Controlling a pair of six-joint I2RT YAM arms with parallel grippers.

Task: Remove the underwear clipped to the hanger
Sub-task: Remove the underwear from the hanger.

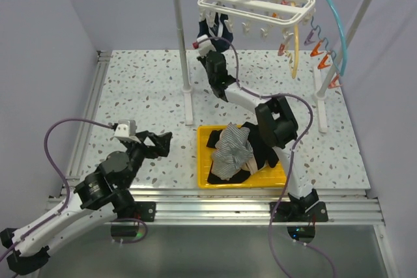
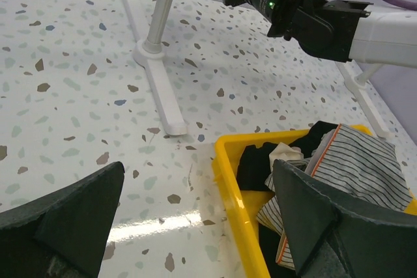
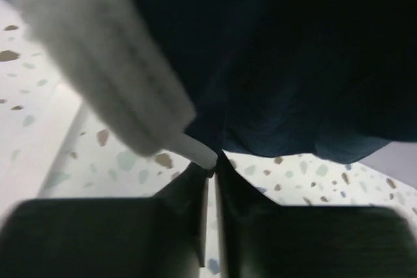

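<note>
Top camera high above the near edge, looking down on the whole surface (image 1: pixel 143 89), left wrist camera low, facing across it to the yellow tray (image 2: pixel 231 187), shared with the top view, right wrist camera tight against navy underwear (image 3: pixel 293 63), blurred.

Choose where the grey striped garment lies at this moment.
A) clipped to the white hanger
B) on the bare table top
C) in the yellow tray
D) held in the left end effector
C: the grey striped garment lies on top of the heap of cloth inside the yellow tray, away from the hanger.
</note>
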